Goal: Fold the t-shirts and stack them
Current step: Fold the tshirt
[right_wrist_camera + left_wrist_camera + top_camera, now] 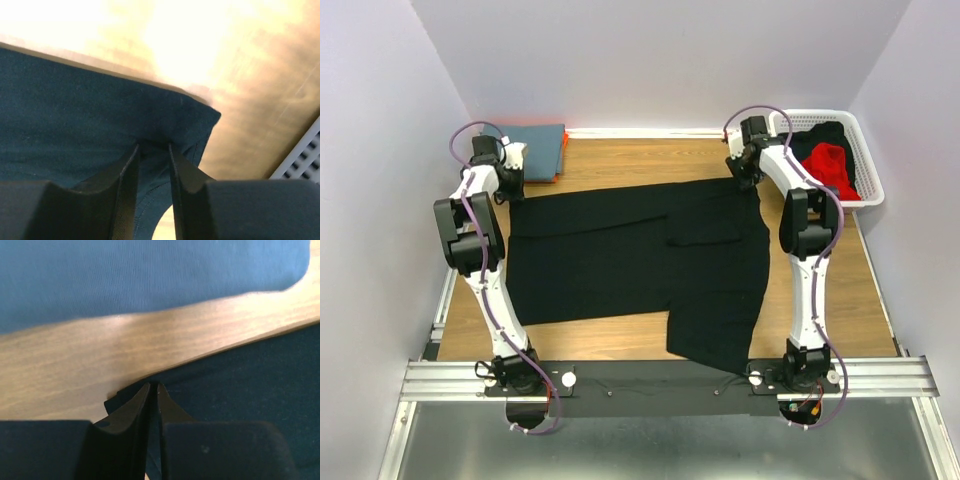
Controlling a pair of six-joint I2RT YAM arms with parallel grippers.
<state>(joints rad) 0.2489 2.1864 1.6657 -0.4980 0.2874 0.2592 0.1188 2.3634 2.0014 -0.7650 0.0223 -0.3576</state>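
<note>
Black t-shirt (620, 260) lies spread flat (its near edge stepped, uneven).

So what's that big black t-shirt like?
The black t-shirt is large, plain soft cloth. It lies spread flat across the wooden table, seemingly partly folded, and one part reaches toward the near edge. The left gripper pinches its far left corner, and the right gripper is opening over its far right corner.

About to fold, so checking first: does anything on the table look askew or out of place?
Yes. The black t-shirt lies lopsided: its right part trails toward the near edge, reaching the arms' mounting bar, while the left part stops well short. Nothing else stands out.
</note>
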